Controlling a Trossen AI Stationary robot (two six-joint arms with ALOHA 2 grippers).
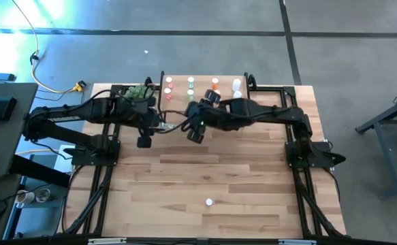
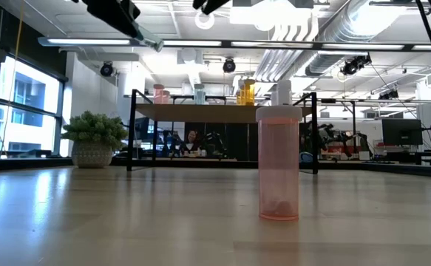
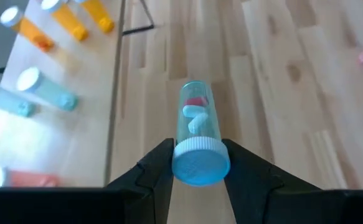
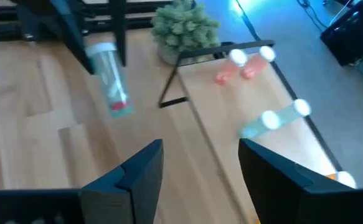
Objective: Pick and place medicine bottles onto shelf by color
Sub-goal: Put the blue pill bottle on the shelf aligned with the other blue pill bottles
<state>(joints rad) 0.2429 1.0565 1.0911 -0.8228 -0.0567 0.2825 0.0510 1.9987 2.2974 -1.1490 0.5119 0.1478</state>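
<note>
The shelf [image 1: 205,76] stands at the table's far side. Pink [image 1: 169,86], green [image 1: 191,86], orange [image 1: 215,83] and white [image 1: 237,85] bottles stand on it in columns. My left gripper [image 3: 198,163] is shut on a clear bottle [image 3: 195,121] holding red and white pills, just in front of the shelf's left part. My right gripper [image 4: 200,163] is open and empty beside it [image 1: 190,126], in front of the shelf's middle. A pink bottle [image 2: 278,164] stands upright alone on its base near the table's front [image 1: 210,202]. My left gripper pinches the clear bottle at its white cap end [image 3: 200,167] between its two fingers. The bottle lies along the fingers, its bottom pointing away from them. In the right wrist view it hangs tilted below the fingers [image 4: 111,79], clear of the table.
A small potted plant [image 1: 139,92] stands by the shelf's left end. Black frame rails [image 1: 103,184] run along both table sides. Open wooden tabletop lies between the shelf and the lone pink bottle.
</note>
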